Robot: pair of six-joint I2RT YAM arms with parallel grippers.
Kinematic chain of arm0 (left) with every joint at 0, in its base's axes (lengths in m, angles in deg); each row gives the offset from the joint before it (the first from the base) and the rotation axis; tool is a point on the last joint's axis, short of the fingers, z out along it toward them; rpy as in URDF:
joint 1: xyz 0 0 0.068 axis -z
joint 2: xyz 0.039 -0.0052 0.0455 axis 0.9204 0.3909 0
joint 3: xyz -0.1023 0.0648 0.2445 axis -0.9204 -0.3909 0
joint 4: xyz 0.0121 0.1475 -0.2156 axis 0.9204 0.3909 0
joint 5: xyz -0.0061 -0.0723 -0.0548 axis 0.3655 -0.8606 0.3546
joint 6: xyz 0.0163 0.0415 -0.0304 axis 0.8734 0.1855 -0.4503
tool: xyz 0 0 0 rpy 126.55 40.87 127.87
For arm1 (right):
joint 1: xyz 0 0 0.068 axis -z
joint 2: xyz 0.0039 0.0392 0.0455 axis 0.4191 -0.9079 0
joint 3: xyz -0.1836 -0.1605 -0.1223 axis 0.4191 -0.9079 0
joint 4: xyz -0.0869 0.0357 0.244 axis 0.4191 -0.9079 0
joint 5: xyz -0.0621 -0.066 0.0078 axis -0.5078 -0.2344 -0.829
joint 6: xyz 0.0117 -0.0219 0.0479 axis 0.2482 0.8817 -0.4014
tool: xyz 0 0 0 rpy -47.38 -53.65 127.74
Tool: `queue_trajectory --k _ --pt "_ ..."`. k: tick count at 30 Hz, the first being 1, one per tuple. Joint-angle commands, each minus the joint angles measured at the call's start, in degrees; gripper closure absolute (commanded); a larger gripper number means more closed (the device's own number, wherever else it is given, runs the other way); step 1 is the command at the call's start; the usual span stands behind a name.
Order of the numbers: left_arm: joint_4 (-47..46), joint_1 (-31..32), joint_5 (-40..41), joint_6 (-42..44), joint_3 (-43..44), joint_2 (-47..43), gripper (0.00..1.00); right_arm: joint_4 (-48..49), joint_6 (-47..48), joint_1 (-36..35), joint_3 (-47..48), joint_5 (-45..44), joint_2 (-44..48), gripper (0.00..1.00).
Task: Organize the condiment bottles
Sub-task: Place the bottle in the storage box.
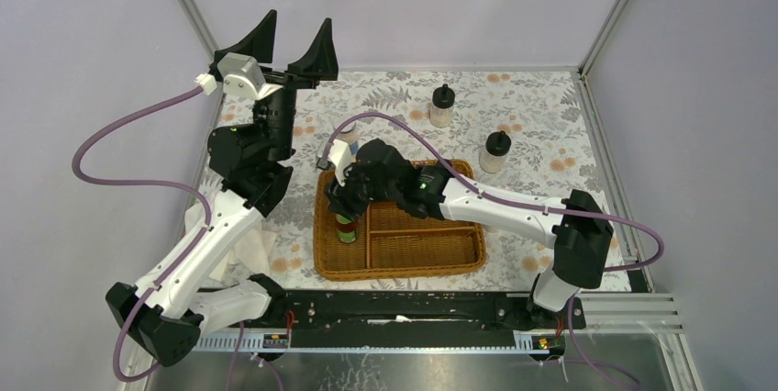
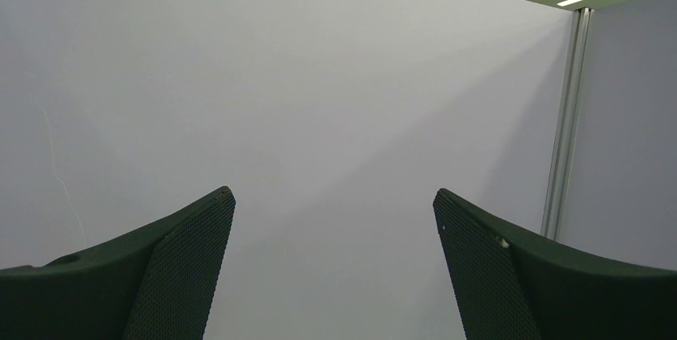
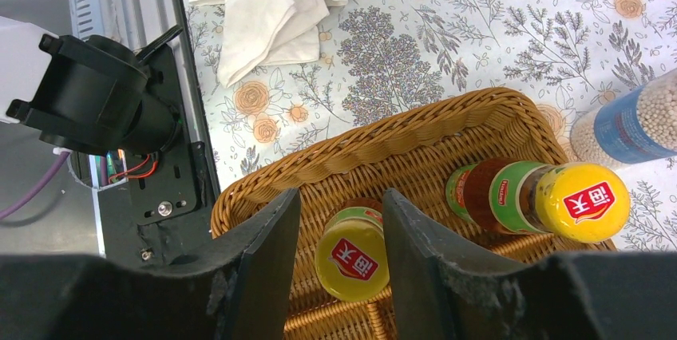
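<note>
One yellow-capped bottle [image 3: 351, 258], half hidden by right gripper [image 3: 341, 208], grip unclear

Two yellow-capped bottles [image 3: 351, 254] crowd the left compartment of the wicker basket [image 1: 400, 273], with the right gripper [image 3: 342, 204] straddling one. Bare wicker shows in the near right compartment. Beyond, two cream jars [image 1: 443, 105] stand well apart.

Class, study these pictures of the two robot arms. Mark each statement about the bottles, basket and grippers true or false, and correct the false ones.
1. Two yellow-capped bottles are in the wicker basket. True.
2. Both cream jars stand inside the basket. False: they stand on the tablecloth, outside it.
3. The left gripper holds a bottle. False: it is open, empty and raised above the table.
4. The right gripper is over the basket, with a finger on either side of a yellow-capped bottle. True.
</note>
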Motion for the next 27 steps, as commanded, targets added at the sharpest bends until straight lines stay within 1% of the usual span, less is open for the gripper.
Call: queue_trajectory --k 1,9,17,27 --pt "-0.4 -0.4 1.4 -0.3 1.6 -0.2 0.01 1.2 0.1 -0.7 2.4 0.8 2.8 0.5" --pt "2.2 -0.3 1.8 0.0 3.7 0.5 0.01 0.7 0.7 -1.0 4.6 0.2 3.1 0.49" --pt "6.1 -0.3 2.6 -0.9 6.6 1.5 0.01 -0.1 1.4 -1.6 7.8 -0.2 3.3 0.45" --pt "17.0 -0.3 6.3 -2.6 15.2 6.8 0.01 -0.1 2.8 -1.7 8.9 -3.8 5.1 0.42"
